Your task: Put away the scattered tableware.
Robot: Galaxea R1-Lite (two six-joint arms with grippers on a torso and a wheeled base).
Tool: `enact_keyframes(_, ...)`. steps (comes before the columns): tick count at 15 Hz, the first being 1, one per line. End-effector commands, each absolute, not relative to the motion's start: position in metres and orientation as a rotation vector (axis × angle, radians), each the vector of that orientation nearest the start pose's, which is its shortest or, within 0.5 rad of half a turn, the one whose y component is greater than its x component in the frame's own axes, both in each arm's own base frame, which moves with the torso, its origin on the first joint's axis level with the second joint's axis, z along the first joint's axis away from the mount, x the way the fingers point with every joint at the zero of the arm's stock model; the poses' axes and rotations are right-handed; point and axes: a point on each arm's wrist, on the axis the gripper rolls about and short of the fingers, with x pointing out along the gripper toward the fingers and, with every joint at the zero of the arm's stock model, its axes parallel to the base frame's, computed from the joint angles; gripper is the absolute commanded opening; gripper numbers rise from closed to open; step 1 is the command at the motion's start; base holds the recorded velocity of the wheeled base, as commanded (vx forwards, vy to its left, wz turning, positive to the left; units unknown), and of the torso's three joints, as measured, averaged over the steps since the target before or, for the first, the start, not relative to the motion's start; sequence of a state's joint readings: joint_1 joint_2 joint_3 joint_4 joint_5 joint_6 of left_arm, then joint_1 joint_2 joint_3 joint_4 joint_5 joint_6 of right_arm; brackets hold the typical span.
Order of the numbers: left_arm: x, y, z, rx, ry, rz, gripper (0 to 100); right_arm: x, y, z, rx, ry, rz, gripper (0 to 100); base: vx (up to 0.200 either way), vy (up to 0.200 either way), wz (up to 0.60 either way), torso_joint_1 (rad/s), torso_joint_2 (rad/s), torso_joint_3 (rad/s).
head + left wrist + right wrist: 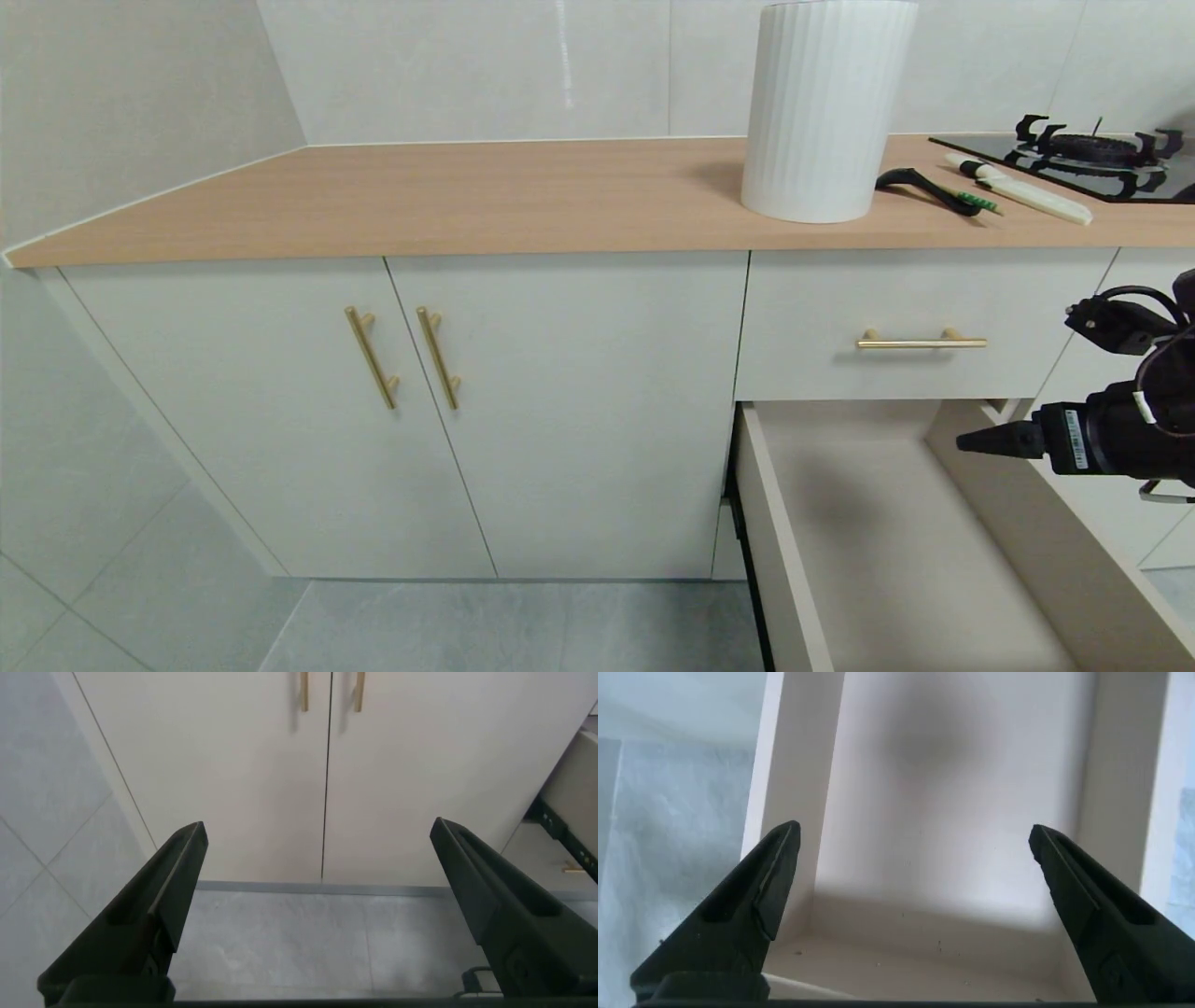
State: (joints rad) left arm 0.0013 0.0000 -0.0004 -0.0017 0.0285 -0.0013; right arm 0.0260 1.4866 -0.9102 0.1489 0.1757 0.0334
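Observation:
Three pieces of tableware lie on the wooden countertop (467, 196) at the right: a black-handled utensil (920, 187), a small green-handled piece (976, 201) and a long white one (1022, 194). Below them the lower drawer (780, 551) stands pulled out, with nothing inside. My right gripper (966, 441) hangs open over the drawer's right side, and in the right wrist view this gripper (913, 835) frames the bare drawer floor (952, 812). My left gripper (318, 829) is open and holds nothing, low in front of the double cabinet doors (327, 765).
A tall white ribbed container (820, 107) stands on the counter beside the utensils. A black gas hob (1092, 154) sits at the far right. The upper drawer (920, 317) with a gold handle is closed. Grey tiled floor (280, 943) lies before the cabinets.

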Motion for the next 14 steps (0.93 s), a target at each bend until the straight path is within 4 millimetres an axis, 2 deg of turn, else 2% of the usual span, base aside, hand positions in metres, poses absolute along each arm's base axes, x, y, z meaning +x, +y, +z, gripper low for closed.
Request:
enact_keyframes(1,-0.023,0.001,0.076,-0.002,0.000,0.031,100,0.229,0.008,0.207,0.085,0.694,0.178,100,0.000,0.000,0.00,0.000,0.00,0.000)
enact_keyframes(4,-0.023,0.001,0.076,-0.002,0.000,0.031,100,0.218,0.008,0.205,0.013,0.685,0.203,100,0.000,0.000,0.00,0.019,-0.06,-0.043)
enact_keyframes(7,-0.023,0.001,0.076,-0.002,0.000,0.031,100,0.216,0.009,0.204,-0.009,0.686,0.213,100,0.000,0.000,0.00,0.121,-0.26,-0.229)
enact_keyframes(11,-0.023,0.001,0.076,-0.002,-0.002,0.031,100,0.215,0.010,0.203,-0.010,0.692,0.217,100,0.000,0.000,0.00,0.088,-0.50,-0.272)
enact_keyframes(14,-0.023,0.001,0.076,-0.002,-0.002,0.031,100,0.215,0.012,0.202,-0.013,0.695,0.226,100,0.000,0.000,0.00,0.276,-0.46,-0.277)
